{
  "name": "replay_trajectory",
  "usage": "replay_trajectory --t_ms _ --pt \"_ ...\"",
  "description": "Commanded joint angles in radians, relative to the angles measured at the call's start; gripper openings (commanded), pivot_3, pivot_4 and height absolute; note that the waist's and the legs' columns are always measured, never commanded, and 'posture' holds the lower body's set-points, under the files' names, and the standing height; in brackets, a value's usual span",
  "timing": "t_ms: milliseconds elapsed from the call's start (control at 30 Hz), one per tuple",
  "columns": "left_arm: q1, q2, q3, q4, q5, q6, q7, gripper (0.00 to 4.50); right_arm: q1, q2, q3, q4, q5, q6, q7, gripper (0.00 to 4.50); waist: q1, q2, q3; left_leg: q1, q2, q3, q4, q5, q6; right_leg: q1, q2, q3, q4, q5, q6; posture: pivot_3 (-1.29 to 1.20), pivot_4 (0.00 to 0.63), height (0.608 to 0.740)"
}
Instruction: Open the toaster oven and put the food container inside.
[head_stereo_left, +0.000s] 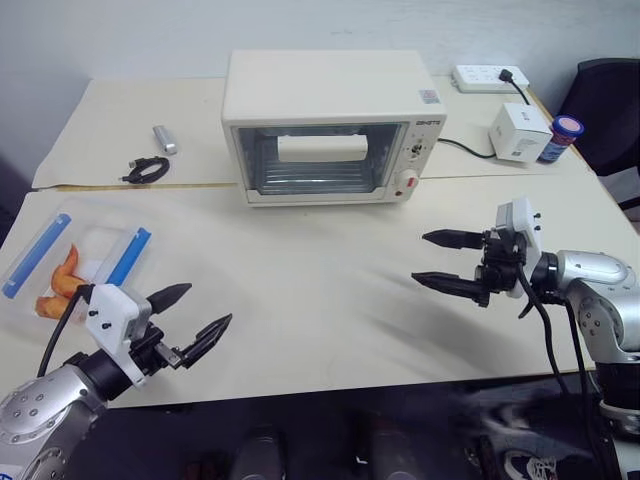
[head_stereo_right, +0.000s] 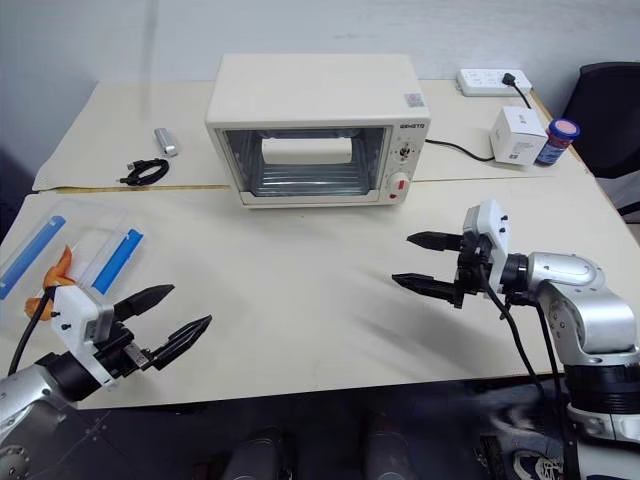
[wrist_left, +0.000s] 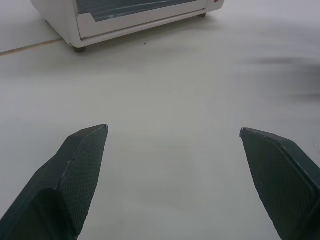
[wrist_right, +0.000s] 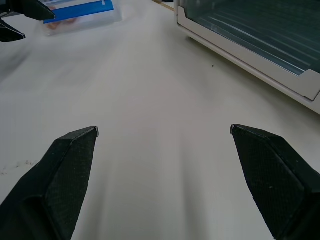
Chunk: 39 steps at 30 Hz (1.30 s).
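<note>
While empty, left gripper (head_stereo_left: 200, 318) beside food container (head_stereo_left: 75, 262)

This looks like an office or lab room set up for tests, not a home kitchen. The toaster oven (head_stereo_left: 325, 128) stands on plain cream tables (head_stereo_left: 330, 290) pushed together against a bare pale wall (head_stereo_left: 120, 35). Behind the oven to its right lies a white power strip (head_stereo_left: 488, 77) with a black plug in it, and a black office chair (head_stereo_left: 608, 100) stands further right. To the oven's left lie a coiled black cable (head_stereo_left: 146, 170) and a small silver gadget (head_stereo_left: 165, 139).
</note>
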<state>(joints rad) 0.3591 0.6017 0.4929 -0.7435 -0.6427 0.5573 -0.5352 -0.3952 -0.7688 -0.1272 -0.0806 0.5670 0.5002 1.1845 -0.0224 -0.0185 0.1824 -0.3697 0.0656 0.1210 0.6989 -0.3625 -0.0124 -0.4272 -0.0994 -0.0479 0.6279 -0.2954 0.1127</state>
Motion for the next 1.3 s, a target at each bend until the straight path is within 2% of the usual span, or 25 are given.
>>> replay_trajectory --t_ms 33,400,667,833,933,1100,1300 --pt "-0.015 0.001 0.021 -0.027 -0.002 -0.012 0.022 4.50 -0.001 -0.007 -0.002 -0.036 0.003 -0.024 0.008 4.43 0.000 0.000 0.000 0.000 0.000 0.000 0.000 0.000 0.000 0.000 0.000 0.000 0.000 0.000 0.000 0.00 0.150 0.740" --pt "-0.029 0.006 0.033 -0.048 -0.087 0.063 0.065 4.50 -0.007 0.003 -0.002 -0.045 0.022 0.018 -0.019 4.43 -0.001 0.000 0.000 0.000 0.000 0.000 0.000 0.000 0.000 0.000 0.000 0.000 0.000 0.000 0.000 0.00 0.150 0.740" --pt "-0.097 0.031 -0.068 -0.065 -0.139 0.112 0.054 4.50 -0.052 0.073 0.027 -0.035 0.029 0.041 -0.074 4.43 -0.002 0.000 0.000 0.000 0.000 0.000 0.000 0.000 0.000 0.000 0.000 0.000 0.000 0.000 0.000 0.00 0.150 0.740" --pt "-0.233 0.075 -0.122 -0.048 -0.207 0.152 0.036 4.50 -0.191 0.182 0.082 0.094 -0.026 0.002 -0.123 4.43 -0.004 0.000 0.000 0.000 0.000 0.000 0.001 0.001 -0.001 0.000 0.001 0.000 0.001 0.000 0.000 0.00 0.150 0.740" --pt "-0.266 0.093 -0.123 -0.040 -0.228 0.167 0.037 4.50 -0.234 0.209 0.093 0.146 -0.048 -0.020 -0.125 4.43 -0.005 0.000 0.000 -0.001 0.000 0.002 0.000 0.001 -0.001 -0.001 0.001 0.000 0.006 0.000 0.000 0.00 0.150 0.740" --pt "-0.366 0.156 -0.039 -0.026 -0.364 0.202 0.052 4.50 -0.457 0.318 0.117 0.422 -0.129 -0.127 -0.166 4.43 -0.009 0.001 0.000 -0.001 0.000 0.003 0.001 0.001 -0.002 -0.001 0.001 0.000 0.006 0.000 0.000 0.00 0.150 0.740" --pt "-0.368 0.180 -0.020 -0.034 -0.379 0.202 0.085 4.50 -0.602 0.380 0.115 0.569 -0.149 -0.189 -0.117 4.43 -0.009 0.002 0.001 -0.001 0.000 0.002 -0.001 0.001 -0.002 -0.002 0.001 0.000 0.007 -0.001 -0.001 0.00 0.150 0.740"
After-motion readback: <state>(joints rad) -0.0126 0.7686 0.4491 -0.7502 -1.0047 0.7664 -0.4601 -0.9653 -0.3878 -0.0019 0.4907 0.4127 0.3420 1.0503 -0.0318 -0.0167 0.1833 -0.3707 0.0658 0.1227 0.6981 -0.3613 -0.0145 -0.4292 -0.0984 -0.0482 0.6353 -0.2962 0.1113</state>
